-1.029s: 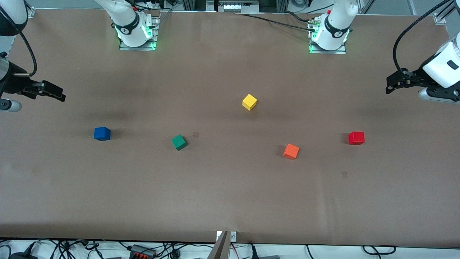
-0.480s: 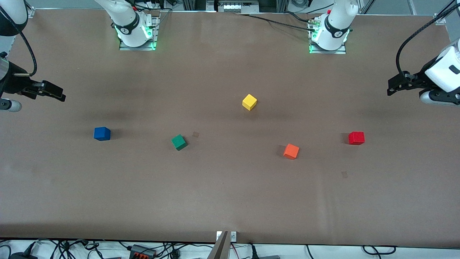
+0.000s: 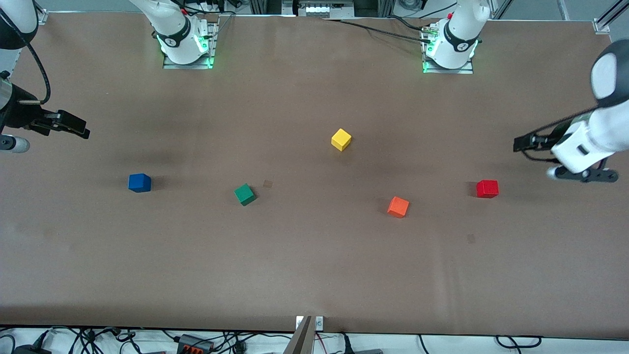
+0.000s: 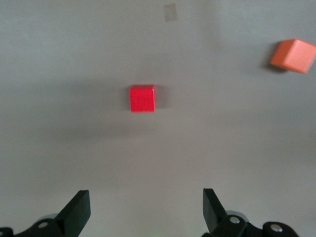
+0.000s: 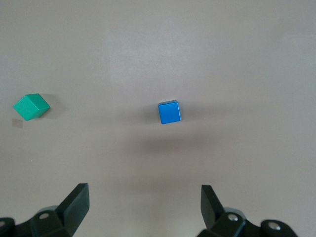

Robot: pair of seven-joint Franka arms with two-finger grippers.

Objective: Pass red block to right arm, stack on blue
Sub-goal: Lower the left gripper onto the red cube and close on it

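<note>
The red block (image 3: 487, 189) sits on the table toward the left arm's end; it also shows in the left wrist view (image 4: 142, 98). My left gripper (image 3: 523, 143) hangs open and empty over bare table beside the red block, its jaws spread wide in the left wrist view (image 4: 145, 210). The blue block (image 3: 139, 182) sits toward the right arm's end and shows in the right wrist view (image 5: 169, 112). My right gripper (image 3: 73, 128) waits open and empty over the table's right arm end, also seen in its own wrist view (image 5: 143, 205).
A green cube (image 3: 244, 194), an orange cube (image 3: 398, 206) and a yellow cube (image 3: 341, 139) lie between the blue and red blocks. The orange cube is the closest to the red block. The arm bases (image 3: 183, 44) stand at the table's back edge.
My left arm has swung and its open gripper has come closer to the red block. The right arm and all the cubes have not moved.
</note>
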